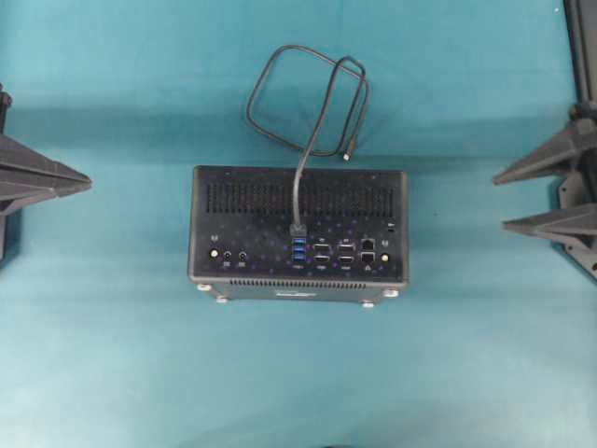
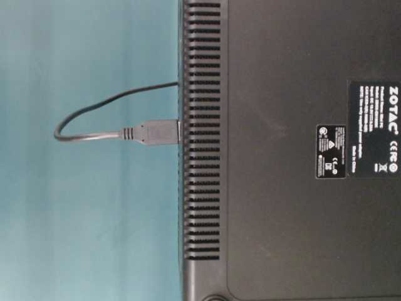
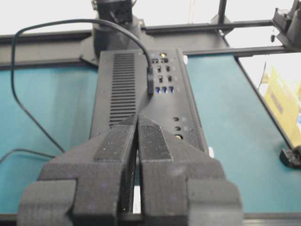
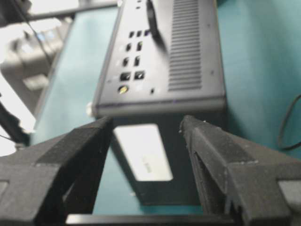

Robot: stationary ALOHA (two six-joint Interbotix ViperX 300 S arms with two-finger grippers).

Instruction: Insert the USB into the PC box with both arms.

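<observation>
The PC box sits in the middle of the teal worktop, port face turned up to the overhead camera, vent grille along its far edge and the silver feet poking out on the near edge. And the USB is in: its dark plug stands in the blue port column at the centre of that face, seated at the top of the column. From the plug the thin black cable runs up over the grille, off the box's far edge, and curls into a loose double loop lying on the worktop just behind the box, the free end resting near the box's far edge.

The table-level view shows it side-on: the plug butts straight against the box's slotted edge, the cable bowing out and curving back toward the box.

The left hand is well off to the box's left, touching nothing, its fingers clenched together with only a hairline seam between them in the wrist view. The right hand is well off to the box's right, released wide, empty; in its own camera the box's end shows between the two spread fingers.
</observation>
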